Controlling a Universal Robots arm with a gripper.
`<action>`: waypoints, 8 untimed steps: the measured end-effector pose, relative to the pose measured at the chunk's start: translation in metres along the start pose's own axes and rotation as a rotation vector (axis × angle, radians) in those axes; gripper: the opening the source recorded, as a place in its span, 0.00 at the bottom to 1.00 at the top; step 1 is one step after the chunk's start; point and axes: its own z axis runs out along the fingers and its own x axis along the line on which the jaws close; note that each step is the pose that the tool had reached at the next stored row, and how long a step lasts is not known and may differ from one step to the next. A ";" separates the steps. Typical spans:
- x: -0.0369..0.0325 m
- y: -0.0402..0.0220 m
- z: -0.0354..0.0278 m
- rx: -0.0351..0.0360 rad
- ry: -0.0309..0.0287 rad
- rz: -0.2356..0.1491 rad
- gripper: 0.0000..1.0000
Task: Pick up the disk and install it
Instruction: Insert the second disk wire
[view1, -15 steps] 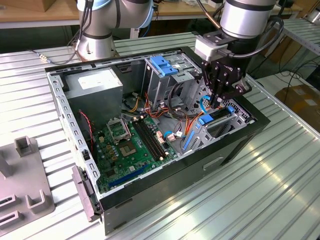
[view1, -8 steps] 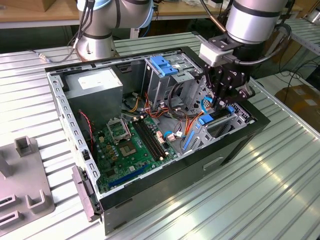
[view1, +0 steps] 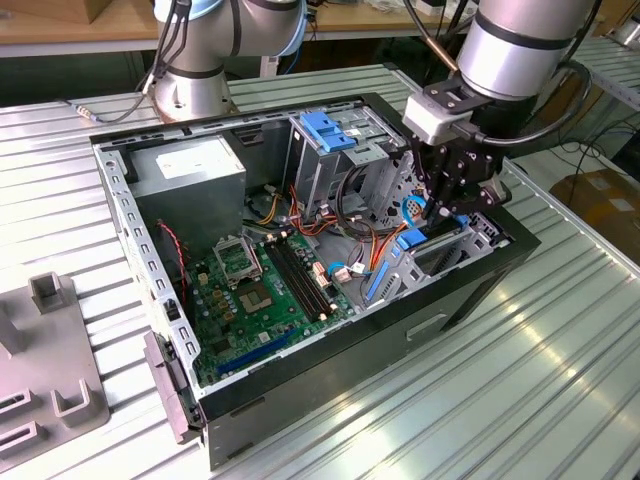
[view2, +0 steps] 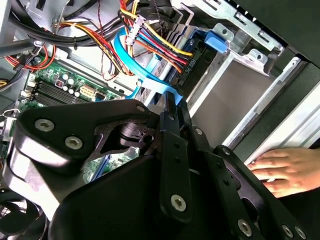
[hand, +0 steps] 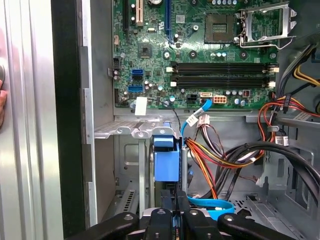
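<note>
My black two-finger gripper (view1: 445, 205) over the drive bay at the front corner of the open black computer case (view1: 480, 285).

My fingers are pinched narrow on the rear edge of the blue-framed grey metal disk (hand: 166, 162), which sits directly under me, partly down in the grey metal bay (view1: 440, 262), its long axis in line with my fingers. A person's hand (view2: 282, 170) rests on the table top beside the case.

One open computer case (view1: 470, 290), one motherboard (view1: 260, 290), one power supply (view1: 190, 170), two robot arms (view1: 520, 40), one hand (view2: 285, 167).
</note>
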 end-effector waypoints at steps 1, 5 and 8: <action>0.0000 -0.0003 0.0002 -0.0001 0.0001 0.001 0.16; 0.0000 -0.0005 0.0018 0.0000 -0.0023 0.001 0.16; -0.0001 -0.0004 0.0033 0.0000 -0.0086 0.002 0.16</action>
